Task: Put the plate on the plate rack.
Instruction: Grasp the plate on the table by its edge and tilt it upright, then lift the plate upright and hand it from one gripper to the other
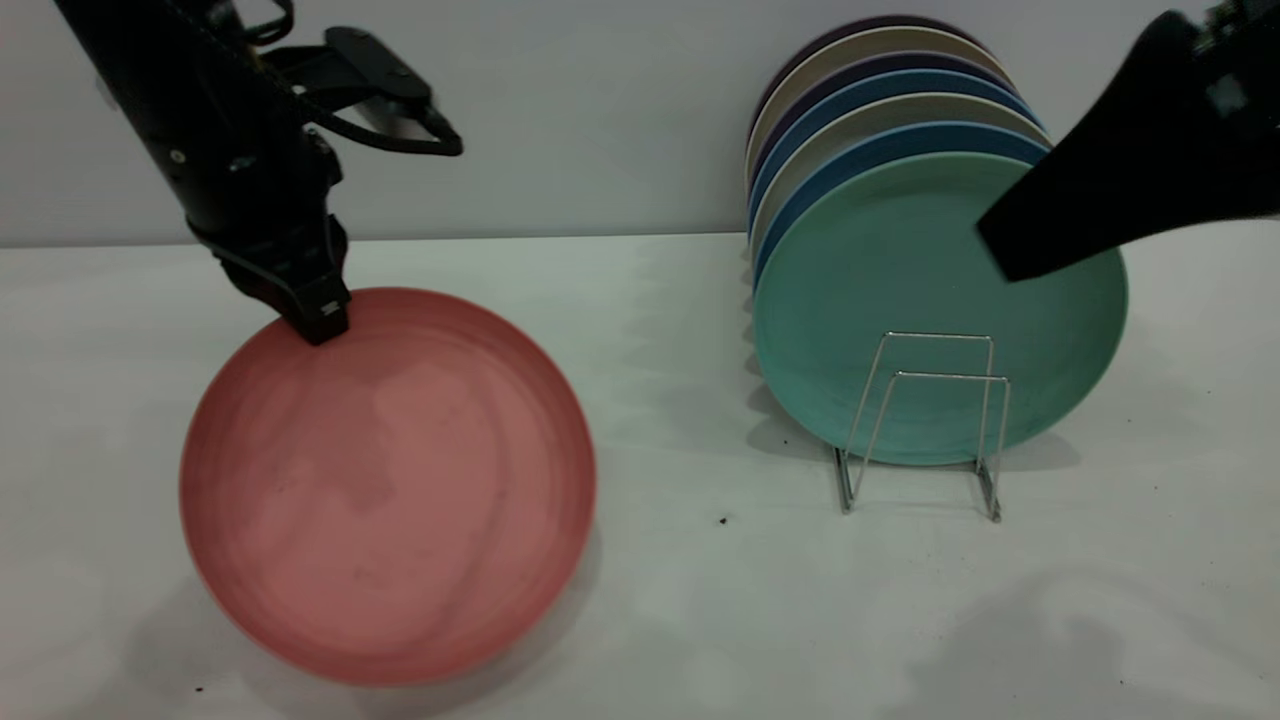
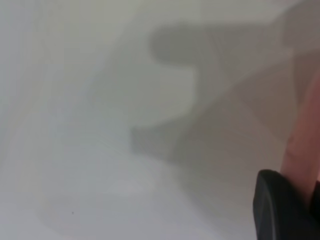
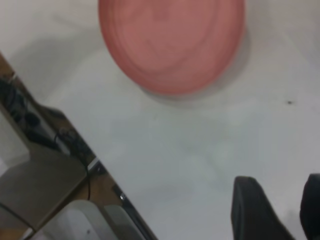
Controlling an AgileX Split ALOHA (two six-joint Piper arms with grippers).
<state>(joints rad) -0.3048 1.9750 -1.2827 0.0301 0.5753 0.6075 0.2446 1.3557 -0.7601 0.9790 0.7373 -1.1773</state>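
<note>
Gripping the far rim of the plate (image 1: 388, 486), the left gripper (image 1: 318, 322) has its fingers closed on the salmon-pink edge, and the left wrist view shows that edge running between the dark pads. The plate seems tilted up off the table (image 1: 680, 600), its far edge raised in the grip, with a shadow under its near edge; whether that near edge touches the table cannot be told. The plate rack (image 1: 925, 420) stands well to the right of the plate, its two front wire loops bare, with the teal-green plate (image 1: 900, 300) just behind them and a row of other plates behind that. So the carry must go rightward to the open front slot, the plate turned upright to face as the teal one does. The right gripper (image 3: 275, 210) hangs in front of the rack, fingers apart and empty, nearer the rack but not holding anything.
</note>
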